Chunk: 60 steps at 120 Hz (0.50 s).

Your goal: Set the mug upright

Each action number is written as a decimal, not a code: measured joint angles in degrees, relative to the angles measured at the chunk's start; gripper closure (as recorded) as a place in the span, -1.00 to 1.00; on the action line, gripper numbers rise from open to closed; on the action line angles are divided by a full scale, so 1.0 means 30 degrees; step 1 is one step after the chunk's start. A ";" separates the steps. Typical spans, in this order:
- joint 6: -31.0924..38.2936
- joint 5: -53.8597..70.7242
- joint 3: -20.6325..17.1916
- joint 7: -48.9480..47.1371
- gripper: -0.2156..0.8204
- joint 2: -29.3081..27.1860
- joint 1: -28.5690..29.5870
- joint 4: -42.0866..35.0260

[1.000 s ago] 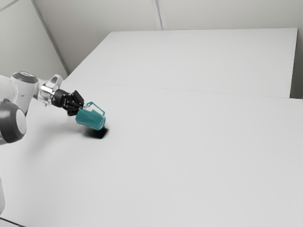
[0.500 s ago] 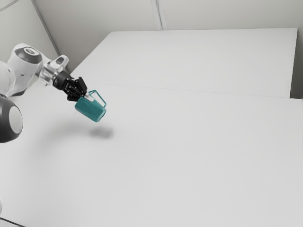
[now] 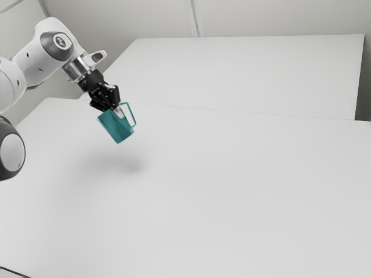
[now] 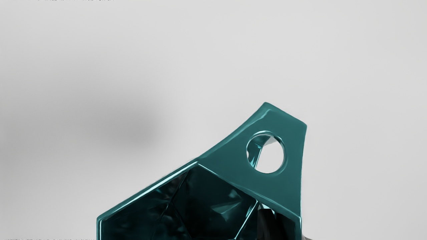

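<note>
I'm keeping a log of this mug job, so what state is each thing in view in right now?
Faceted teal mug with a handle: held off the table, tilted, not upright, mouth facing the gripper.
Black two-finger gripper: shut on the mug's wall, one finger inside.
White jointed arm: bent, raised above the table.
Flat white table: below the mug, catching its soft shadow.

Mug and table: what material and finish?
Mug: glossy teal, maybe glazed ceramic or coated metal; bright highlights line its rim. Table: matte, pale grey, perhaps laminate or painted board; even surface, no mirror image of the mug.
</note>
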 joint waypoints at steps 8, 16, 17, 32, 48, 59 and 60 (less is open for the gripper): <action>0.0392 0.0917 -0.0005 -0.0286 0.93 -0.0106 -0.0398 -0.0027; 0.0691 0.1766 -0.0006 -0.0581 0.93 -0.0323 -0.0852 -0.0091; 0.0723 0.1879 -0.0006 -0.0620 0.93 -0.0364 -0.0912 -0.0105; 0.1439 0.3390 -0.0007 -0.1176 0.93 -0.1092 -0.1869 -0.0803; 0.2174 0.4853 -0.0006 -0.1769 0.93 -0.1479 -0.2530 -0.1527; 0.2575 0.5807 -0.0007 -0.2200 0.93 -0.1725 -0.2993 -0.1983; 0.2607 0.5876 -0.0007 -0.2240 0.93 -0.1745 -0.3033 -0.2019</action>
